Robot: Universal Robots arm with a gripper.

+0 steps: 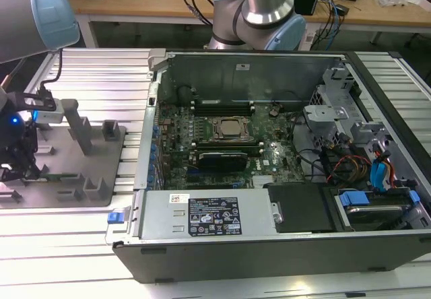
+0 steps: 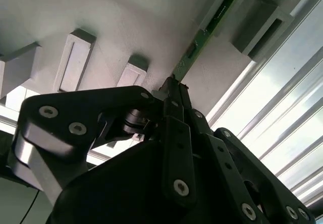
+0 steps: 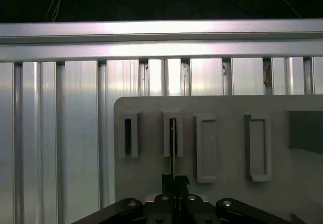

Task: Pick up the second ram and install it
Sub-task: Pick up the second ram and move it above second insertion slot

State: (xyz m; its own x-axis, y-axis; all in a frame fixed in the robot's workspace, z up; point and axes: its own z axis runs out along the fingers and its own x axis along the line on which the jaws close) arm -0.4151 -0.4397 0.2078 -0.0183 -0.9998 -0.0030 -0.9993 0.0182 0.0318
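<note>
My gripper [image 3: 175, 179] is closed on the second ram [image 2: 202, 38], its two dark fingers pinching one end of the thin green stick; in the first wrist view the stick shows edge-on as a narrow dark line running straight out from between the fingertips; the far end of the stick sits inside a slotted block [image 3: 166, 133] on a flat grey fixture plate [image 3: 227, 105]; in the second wrist view the stick slants away from the fingers, green with small dark parts along it, its far end framed by the pale walls of that block; more rectangular blocks [image 3: 207, 148] stand in a row beside it on the plate. The plate lies on a ribbed aluminium table [image 1: 67, 245]; in the exterior view my gripper hangs over the plate at the exterior view's left, well apart from the open computer case [image 1: 269, 245] in the middle; the case lies on its side, its green motherboard [image 1: 269, 157] facing up; my arm's [image 1: 266, 3] grey and pale-blue joints rise behind the case.
</note>
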